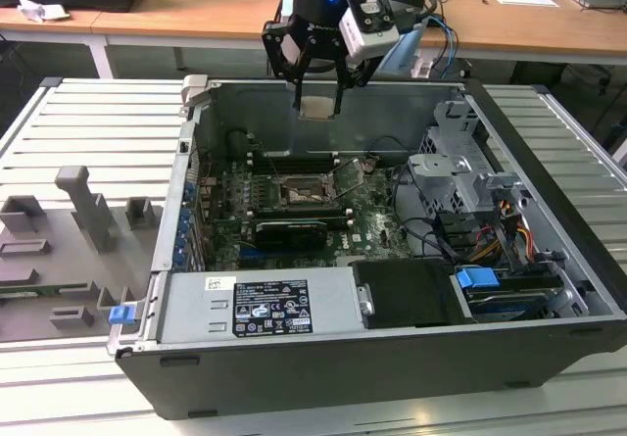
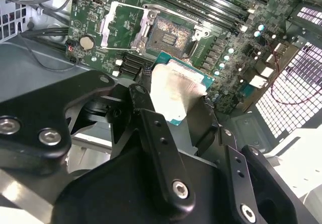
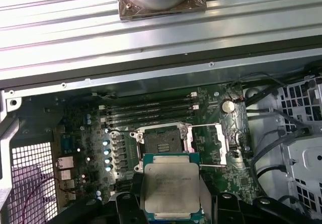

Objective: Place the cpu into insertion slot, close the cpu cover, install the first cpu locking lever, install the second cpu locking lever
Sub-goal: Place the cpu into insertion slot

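**Chip in the grip, socket open and waiting**

My end effector (image 1: 318, 101) is clamped on the cpu (image 3: 171, 189). Its black fingers (image 2: 143, 100) pinch opposite edges, and the chip's pale metal face shows in both wrist views. In the exterior view the chip hangs high over the open computer case (image 1: 392, 382), about level with the top of the case's far wall and well apart from the green board (image 3: 80, 128) below.

On that board the insertion slot (image 3: 163, 142) is empty, with its dark contact field bare inside the metal rim. In the first wrist view the chip's edge sits close to the slot in the picture, but the exterior view tells me there is plenty of air between them. The cpu cover (image 3: 209, 143) is swung open and lies flat just beside the slot on its hinge side, so nothing blocks the opening. Thin wire levers (image 3: 204, 125) run along the cover and look unlatched, though I can't be sure of their exact seating from here. The long memory slots (image 3: 151, 110) lie just past the socket.

The case rests on the ribbed metal surface (image 1: 88, 132).

My read is that none of the four steps is finished. The chip is picked up and in the air, partway through the first step. It is not yet seated, the cover is not closed, and neither lever is locked.
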Motion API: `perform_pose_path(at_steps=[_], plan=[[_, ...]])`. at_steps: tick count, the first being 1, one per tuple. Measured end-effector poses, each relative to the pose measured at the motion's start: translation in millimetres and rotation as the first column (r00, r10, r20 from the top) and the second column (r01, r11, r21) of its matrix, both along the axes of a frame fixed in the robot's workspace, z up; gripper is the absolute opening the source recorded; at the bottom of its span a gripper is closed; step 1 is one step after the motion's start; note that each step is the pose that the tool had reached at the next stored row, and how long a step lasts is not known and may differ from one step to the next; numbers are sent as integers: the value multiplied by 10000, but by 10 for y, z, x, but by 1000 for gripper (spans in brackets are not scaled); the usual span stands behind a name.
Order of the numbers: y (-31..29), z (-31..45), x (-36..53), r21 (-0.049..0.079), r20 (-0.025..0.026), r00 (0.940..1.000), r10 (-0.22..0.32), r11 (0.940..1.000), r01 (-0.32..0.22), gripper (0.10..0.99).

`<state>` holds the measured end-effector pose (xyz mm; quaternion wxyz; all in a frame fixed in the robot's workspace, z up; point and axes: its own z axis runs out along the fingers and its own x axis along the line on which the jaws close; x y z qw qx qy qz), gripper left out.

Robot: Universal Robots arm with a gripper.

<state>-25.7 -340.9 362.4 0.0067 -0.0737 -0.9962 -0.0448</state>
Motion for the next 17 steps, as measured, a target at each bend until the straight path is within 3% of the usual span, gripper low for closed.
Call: perform_pose_path(at_steps=[17], plan=[[0, -13, 0, 0, 0, 9981, -611, 9981, 611, 525]])
